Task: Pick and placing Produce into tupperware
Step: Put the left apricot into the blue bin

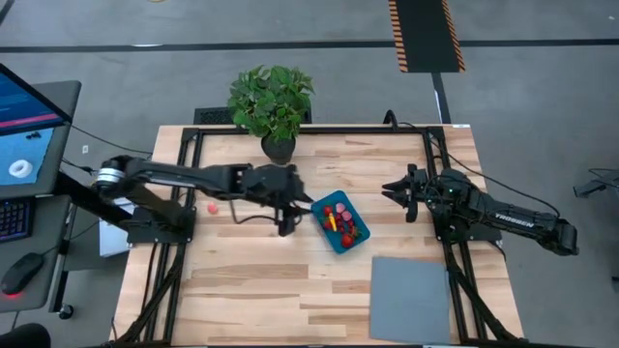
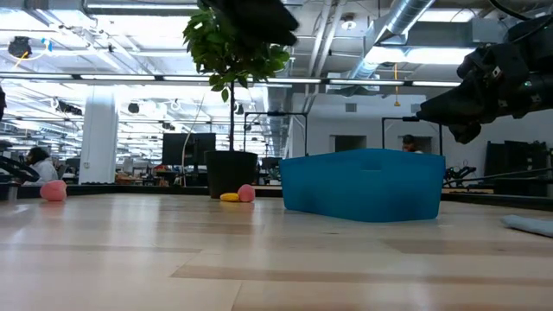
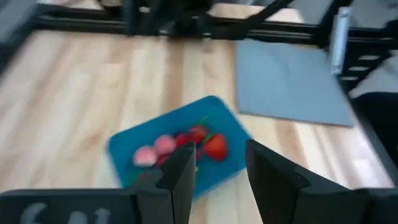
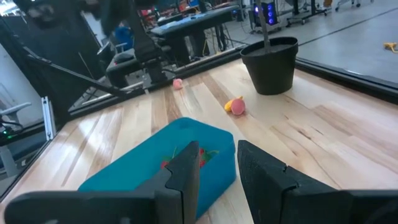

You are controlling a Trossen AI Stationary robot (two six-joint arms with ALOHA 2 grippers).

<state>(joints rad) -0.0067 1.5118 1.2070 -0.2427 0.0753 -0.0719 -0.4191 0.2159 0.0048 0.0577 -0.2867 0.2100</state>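
The teal-blue tupperware (image 1: 340, 223) sits flat on the wooden table, at a slant, with several red, pink and yellow produce pieces (image 1: 338, 218) inside. One pink piece (image 1: 212, 206) lies loose on the table's left part. A yellow and a pink piece (image 4: 235, 106) lie by the plant pot (image 4: 270, 62). My left gripper (image 1: 286, 223) hovers just left of the tub, open and empty; its wrist view shows the tupperware (image 3: 180, 149) beyond the fingers. My right gripper (image 1: 393, 188) waits to the right of the tub, raised, open and empty.
A leafy potted plant (image 1: 274, 101) stands at the table's far edge. A flat grey mat (image 1: 411, 298) lies at the near right corner. Bare wood stretches along the near left side. A monitor, keyboard and mouse sit beyond the table's left edge.
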